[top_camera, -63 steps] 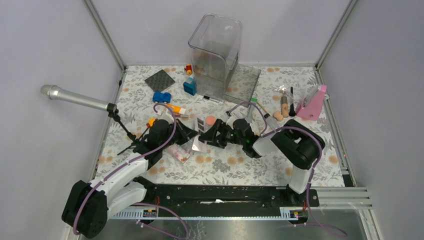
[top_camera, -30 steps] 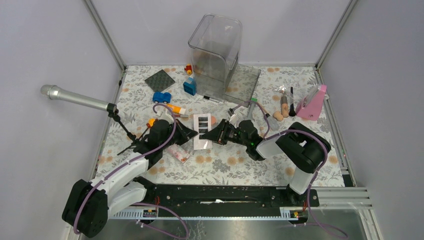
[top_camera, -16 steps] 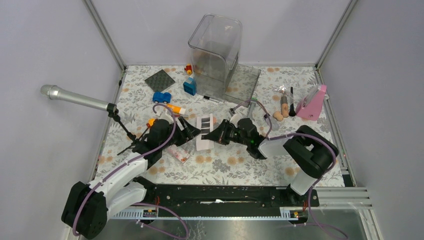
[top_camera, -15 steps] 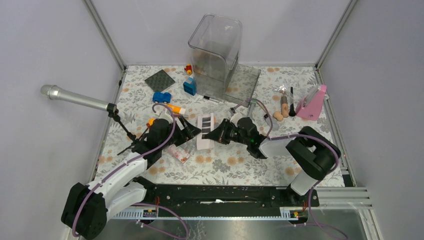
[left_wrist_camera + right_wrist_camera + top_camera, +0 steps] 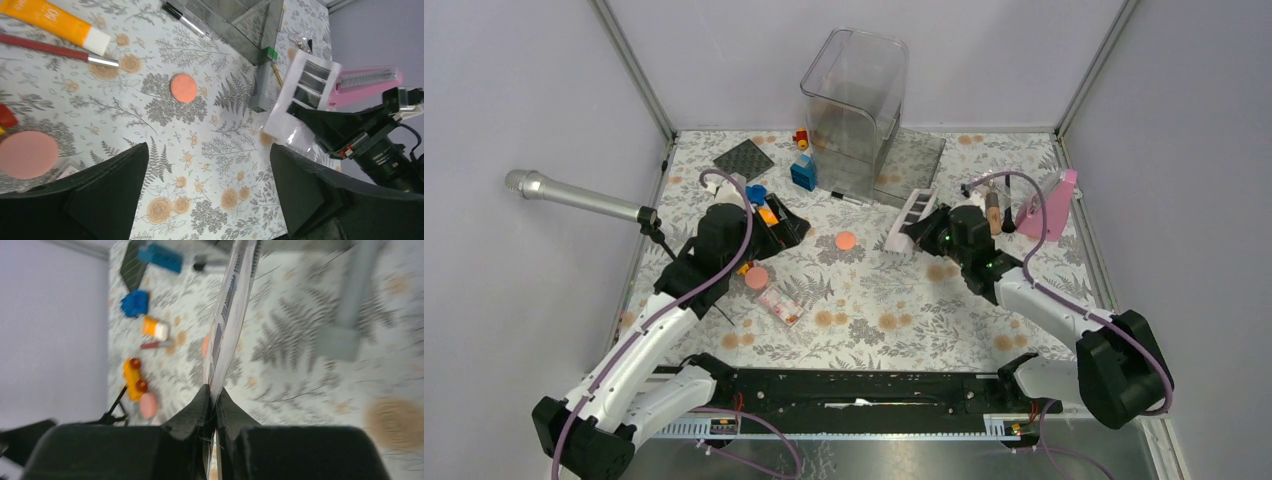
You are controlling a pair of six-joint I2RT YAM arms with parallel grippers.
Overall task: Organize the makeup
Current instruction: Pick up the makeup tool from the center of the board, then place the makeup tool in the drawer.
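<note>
White palette (image 5: 911, 211) moved right, pinched by right tool (image 5: 215, 402); left tool (image 5: 209, 148) released, withdrawn.

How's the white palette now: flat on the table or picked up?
Picked up. The right hand is shut on one end of the white palette, holding it tilted edge-up, not flat on the table.

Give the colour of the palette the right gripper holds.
The palette is white with dark squares; left wrist view shows it best.
</note>
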